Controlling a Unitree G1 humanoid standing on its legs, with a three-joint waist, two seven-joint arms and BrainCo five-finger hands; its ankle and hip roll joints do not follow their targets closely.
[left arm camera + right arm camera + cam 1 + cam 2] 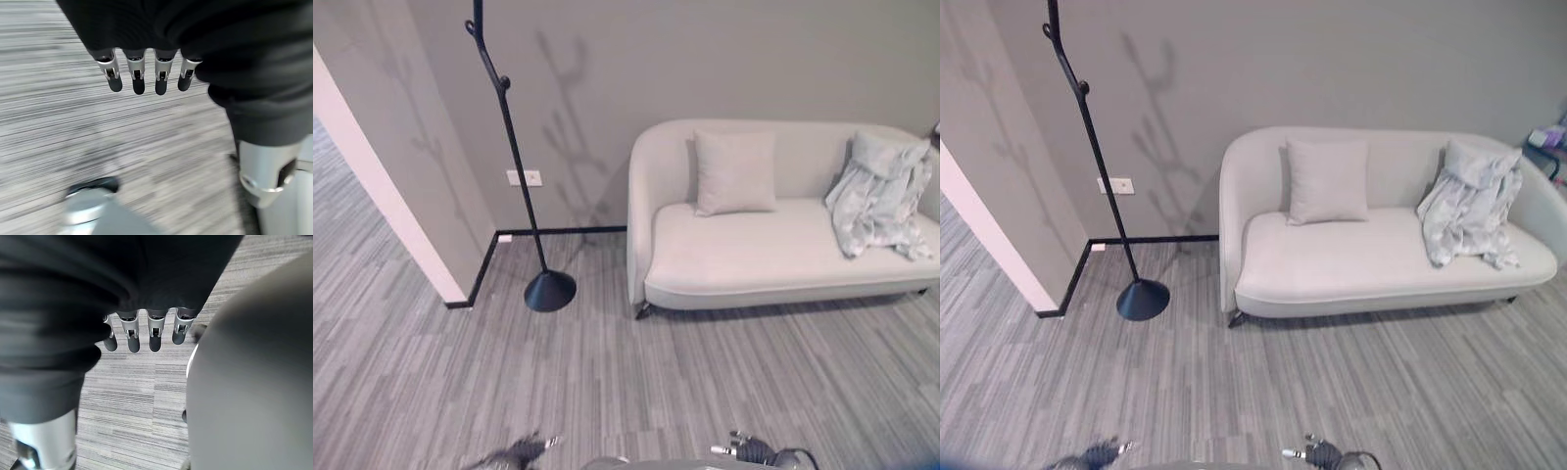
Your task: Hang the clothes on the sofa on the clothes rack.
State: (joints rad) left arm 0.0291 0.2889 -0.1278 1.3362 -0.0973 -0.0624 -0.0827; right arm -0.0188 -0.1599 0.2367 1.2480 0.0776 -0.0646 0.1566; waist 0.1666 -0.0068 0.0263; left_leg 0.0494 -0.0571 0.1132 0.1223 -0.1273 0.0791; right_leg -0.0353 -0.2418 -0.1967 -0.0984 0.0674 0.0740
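Both hands hang empty with fingers straight: left hand (142, 73) and right hand (146, 330), low above the striped carpet (636, 392). Pale crumpled clothes (881, 196) drape the sofa's (754, 255) far right end; left stands the black clothes rack (514, 157).

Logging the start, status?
Left hand, right hand open, empty. Pale garment draped on sofa's right end. Coat rack bare, floor path open.

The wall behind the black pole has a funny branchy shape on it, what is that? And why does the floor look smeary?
In the left eye view, that shape is the shadow cast on the grey wall by the tall black metal clothes rack. In the left wrist view, the grey striped carpet floor is streaked with motion blur beyond the open left hand.
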